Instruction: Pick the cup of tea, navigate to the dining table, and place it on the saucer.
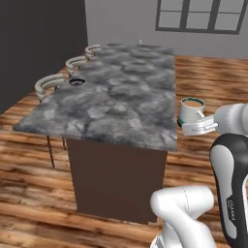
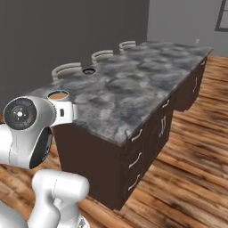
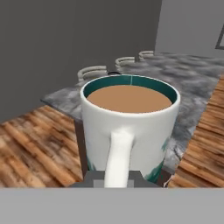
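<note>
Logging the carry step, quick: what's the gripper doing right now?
Gripper: shut on the cup, held upright beside the table.

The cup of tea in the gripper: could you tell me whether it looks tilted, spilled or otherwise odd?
Nothing stands out. The cup of tea sits upright in the gripper, its brown liquid level below the rim with no spill. It hangs beside the dining table, away from the saucer near the far edge.

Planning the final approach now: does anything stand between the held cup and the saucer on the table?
Nothing visible does. The white green-based cup of tea is held off the near corner of the grey marbled dining table; the small dark navy saucer sits at the far-left edge, with bare stone top in between.
</note>
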You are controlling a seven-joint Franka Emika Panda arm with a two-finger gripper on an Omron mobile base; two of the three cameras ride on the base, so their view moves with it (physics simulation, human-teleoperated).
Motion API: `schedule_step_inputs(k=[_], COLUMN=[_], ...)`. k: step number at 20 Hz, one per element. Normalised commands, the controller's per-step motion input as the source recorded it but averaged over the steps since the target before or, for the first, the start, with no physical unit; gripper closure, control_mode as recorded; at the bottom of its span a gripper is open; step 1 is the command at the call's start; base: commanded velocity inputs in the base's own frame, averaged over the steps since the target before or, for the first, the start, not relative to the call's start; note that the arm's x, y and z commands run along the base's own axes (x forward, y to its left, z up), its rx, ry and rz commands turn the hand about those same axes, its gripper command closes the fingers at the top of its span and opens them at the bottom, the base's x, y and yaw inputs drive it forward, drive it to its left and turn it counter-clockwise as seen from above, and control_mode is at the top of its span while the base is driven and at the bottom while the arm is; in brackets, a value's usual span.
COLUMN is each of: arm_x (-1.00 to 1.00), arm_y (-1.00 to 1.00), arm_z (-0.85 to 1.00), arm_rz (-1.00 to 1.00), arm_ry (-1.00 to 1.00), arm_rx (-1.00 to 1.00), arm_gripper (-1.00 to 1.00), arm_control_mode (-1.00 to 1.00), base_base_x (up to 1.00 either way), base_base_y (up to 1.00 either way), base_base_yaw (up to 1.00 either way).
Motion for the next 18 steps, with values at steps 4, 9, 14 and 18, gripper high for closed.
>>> schedule_step_inputs(k=[4,9,14,18], arm_x=[0.00,0.00,0.00,0.00], arm_y=[0.00,0.00,0.00,0.00], arm_z=[0.00,0.00,0.00,0.00], arm_rz=[0.00,0.00,0.00,0.00], arm_ry=[0.00,0.00,0.00,0.00], arm_rx=[0.00,0.00,0.00,0.00], arm_gripper=[1.00,1.00,1.00,1.00], arm_control_mode=[1.00,1.00,1.00,1.00], base_base_x=[0.21,0.19,0.13,0.06], base_base_y=[1.00,1.00,1.00,1.00], base_base_yaw=[-0.25,-0.25,-0.31,-0.40])
